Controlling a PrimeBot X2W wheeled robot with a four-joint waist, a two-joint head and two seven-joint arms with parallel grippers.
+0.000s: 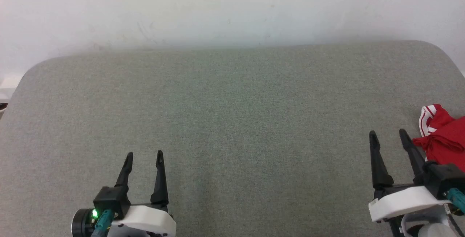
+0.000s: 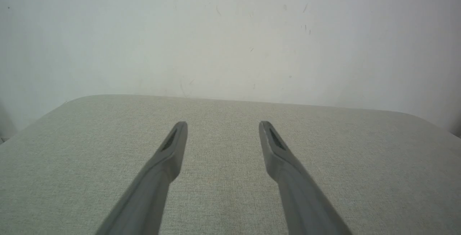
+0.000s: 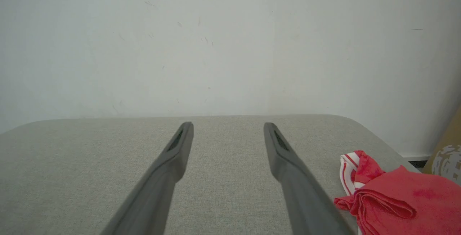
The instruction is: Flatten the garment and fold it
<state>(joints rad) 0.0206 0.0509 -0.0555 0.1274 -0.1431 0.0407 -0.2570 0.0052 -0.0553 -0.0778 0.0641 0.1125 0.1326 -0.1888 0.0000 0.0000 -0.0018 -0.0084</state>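
Left tool (image 1: 144, 152): fingers apart, nothing between them, low at 7 o'clock in the head view.

Right tool (image 1: 387, 131): fingers apart, empty, at 4 o'clock. Both hover over the grey bench (image 1: 232, 121).

Shirt (image 1: 445, 139): bunched red heap at the bench's 3 o'clock edge, just beside the right tool at its 2 o'clock, partly cut off by the frame. A striped white sleeve (image 1: 424, 121) sticks out at the heap's 11 o'clock. Contact with the tool: none.

Judgement: light, soft, limp knit. It should drape and drag on the bench cloth rather than slip. Best hold looks like the sleeve hem or a loose outer fold, pinching one layer, then spreading toward 9 o'clock. Flattening not yet begun.
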